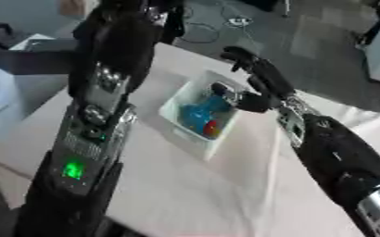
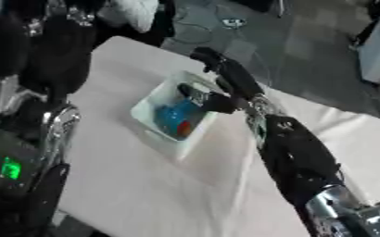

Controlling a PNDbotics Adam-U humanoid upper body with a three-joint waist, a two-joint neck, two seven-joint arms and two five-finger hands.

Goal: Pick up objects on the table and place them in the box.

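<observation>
A white box is seen on the pale table, holding a blue object and a red one. The right hand is held over the box's far side, fingers extended and relaxed. The left arm is raised; its fingers cannot be made out. No writing can be read.

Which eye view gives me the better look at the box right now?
Right eye view: the whole white box shows, with the right hand over its far edge. In the left eye view the left arm crowds close beside it.
</observation>
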